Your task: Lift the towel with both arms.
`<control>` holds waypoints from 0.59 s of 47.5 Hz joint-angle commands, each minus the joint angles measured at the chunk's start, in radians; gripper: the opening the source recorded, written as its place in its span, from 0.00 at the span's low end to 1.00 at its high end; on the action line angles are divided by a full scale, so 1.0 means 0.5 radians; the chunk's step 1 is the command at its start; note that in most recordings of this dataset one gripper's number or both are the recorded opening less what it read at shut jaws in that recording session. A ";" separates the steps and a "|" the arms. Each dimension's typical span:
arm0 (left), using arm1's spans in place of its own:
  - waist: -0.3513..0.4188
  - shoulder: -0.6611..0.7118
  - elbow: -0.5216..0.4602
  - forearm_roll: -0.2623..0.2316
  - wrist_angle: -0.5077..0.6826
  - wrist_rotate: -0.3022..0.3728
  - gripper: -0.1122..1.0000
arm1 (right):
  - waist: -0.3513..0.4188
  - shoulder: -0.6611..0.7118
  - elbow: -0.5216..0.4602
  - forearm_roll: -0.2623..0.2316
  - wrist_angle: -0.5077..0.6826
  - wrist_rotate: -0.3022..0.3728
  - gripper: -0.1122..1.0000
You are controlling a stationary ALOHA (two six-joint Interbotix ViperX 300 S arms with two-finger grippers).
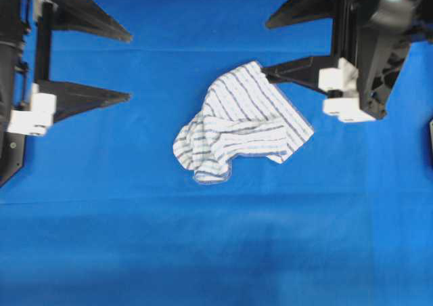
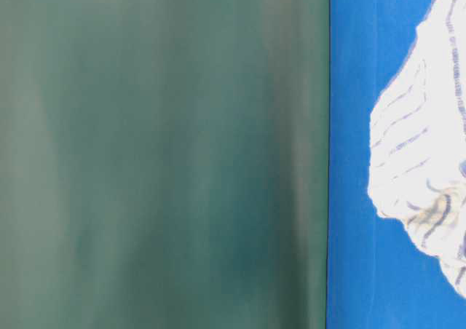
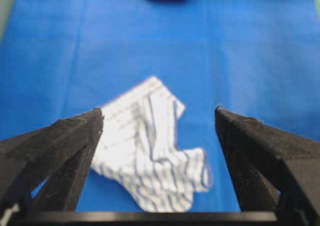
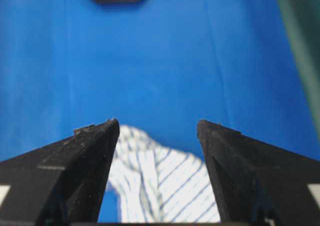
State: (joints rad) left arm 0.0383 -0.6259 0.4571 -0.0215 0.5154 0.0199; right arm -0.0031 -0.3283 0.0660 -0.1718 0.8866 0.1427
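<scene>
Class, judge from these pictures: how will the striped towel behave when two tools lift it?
Probably floppy: the towel lies crumpled in soft folds. Likely light, since the cloth looks thin. It would probably sag between the tools and is unlikely to roll.

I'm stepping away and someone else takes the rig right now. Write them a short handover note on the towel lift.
Left pincer: open, holding nothing, at the left side, apart from the towel.
Right pincer: open, holding nothing; its lower finger tip is high above the table, not touching the towel.
Towel: lying crumpled on the blue tablecloth between the two arms, no corner raised.
Done: both pincers are open and face the towel.
Left: bring each pincer down onto its side of the towel, close both, then raise the towel together.
</scene>
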 commanded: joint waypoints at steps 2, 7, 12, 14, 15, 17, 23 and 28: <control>-0.018 0.031 0.083 -0.003 -0.117 -0.003 0.89 | 0.006 -0.040 0.067 -0.006 -0.015 0.037 0.69; -0.037 0.092 0.199 -0.003 -0.261 -0.003 0.89 | 0.015 -0.046 0.209 -0.003 -0.052 0.086 0.69; -0.040 0.199 0.295 -0.003 -0.420 -0.006 0.89 | 0.018 -0.046 0.374 -0.003 -0.147 0.129 0.69; -0.040 0.245 0.322 -0.003 -0.466 -0.006 0.89 | 0.018 -0.046 0.445 -0.003 -0.206 0.153 0.69; -0.040 0.267 0.331 -0.003 -0.488 -0.006 0.89 | 0.018 -0.046 0.482 -0.003 -0.233 0.166 0.69; -0.040 0.313 0.356 -0.003 -0.534 -0.006 0.89 | 0.021 -0.046 0.571 -0.003 -0.316 0.202 0.69; -0.061 0.485 0.402 -0.003 -0.650 -0.006 0.89 | 0.025 -0.043 0.776 -0.003 -0.500 0.273 0.69; -0.101 0.617 0.414 -0.003 -0.730 -0.006 0.89 | 0.025 -0.021 0.939 -0.003 -0.644 0.310 0.69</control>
State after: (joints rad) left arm 0.0046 -0.3497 0.6719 -0.0215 0.1825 0.0169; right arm 0.0061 -0.3329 0.5031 -0.1718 0.6151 0.2915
